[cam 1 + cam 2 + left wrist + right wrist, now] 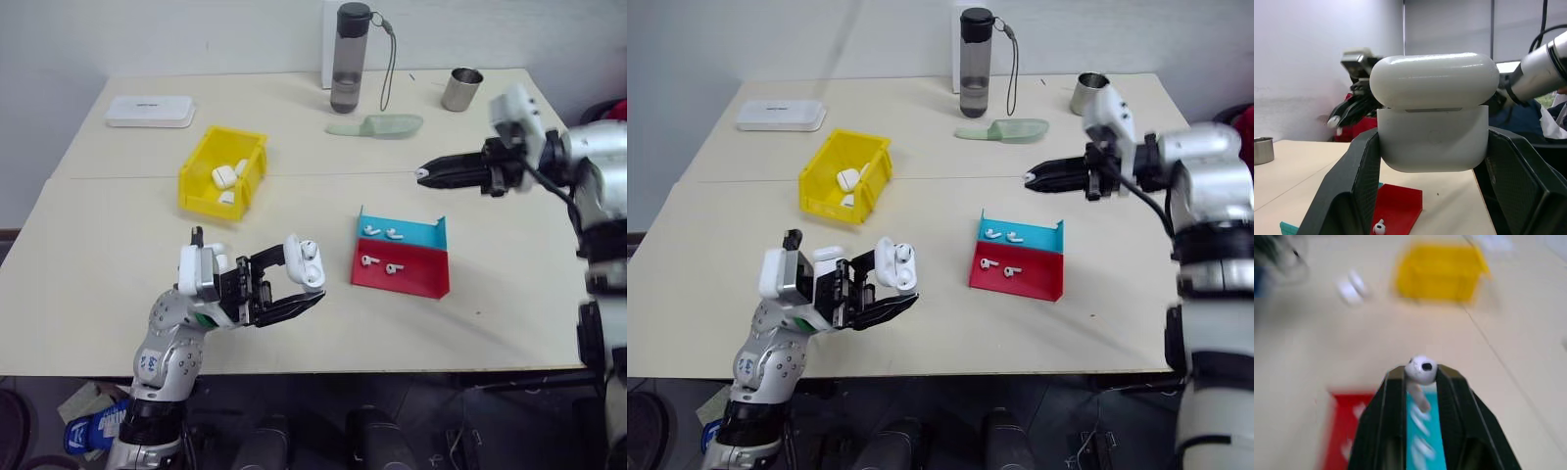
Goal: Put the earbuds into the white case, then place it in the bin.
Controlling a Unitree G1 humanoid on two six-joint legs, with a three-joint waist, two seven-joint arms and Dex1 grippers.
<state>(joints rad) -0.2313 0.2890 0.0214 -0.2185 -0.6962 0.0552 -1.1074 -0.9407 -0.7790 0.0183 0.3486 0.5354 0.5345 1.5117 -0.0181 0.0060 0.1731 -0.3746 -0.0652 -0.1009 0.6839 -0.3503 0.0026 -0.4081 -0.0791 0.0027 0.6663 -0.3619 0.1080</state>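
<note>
Our left gripper (294, 284) is clamped on the white case (305, 260), lid tipped open, held above the near part of the surface (98, 264). Our right gripper (1420, 374) pinches one of the earbuds (1420, 369) at its fingertips, raised over the far right of the surface. We see four more earbuds lying in the red-and-blue tray (431, 279) just right of the case. We see the bin (196, 181) beyond our left gripper with white cases inside.
</note>
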